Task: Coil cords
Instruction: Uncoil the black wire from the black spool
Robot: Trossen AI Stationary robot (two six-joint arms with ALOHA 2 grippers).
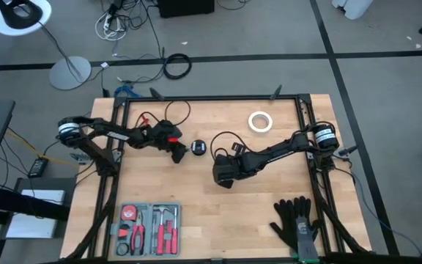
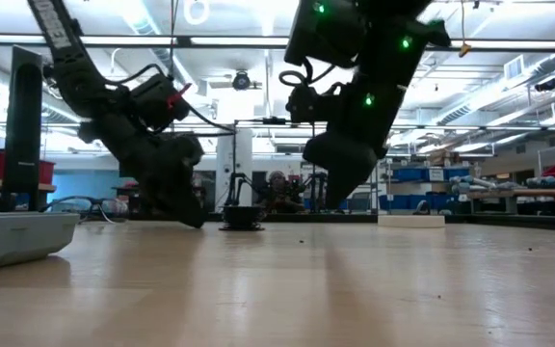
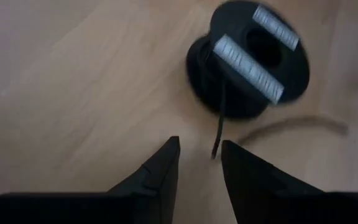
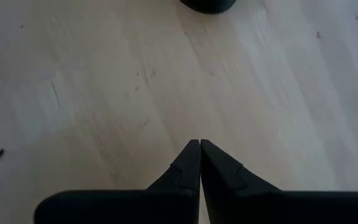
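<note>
Two grippers work near the table's middle. On the left, the left gripper point(image 3: 199, 163) is down at the wood point(image 1: 196, 191), jaws parted by a narrow gap, gripping nothing; a short cord point(image 3: 219, 127) end lies just ahead of its tips, running to the round black puck point(image 3: 247, 59) close beyond. Right of the puck, the right gripper point(image 4: 200, 163) is clenched empty above bare wood.

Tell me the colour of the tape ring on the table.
White; the tape ring shows best in the high view.
</note>
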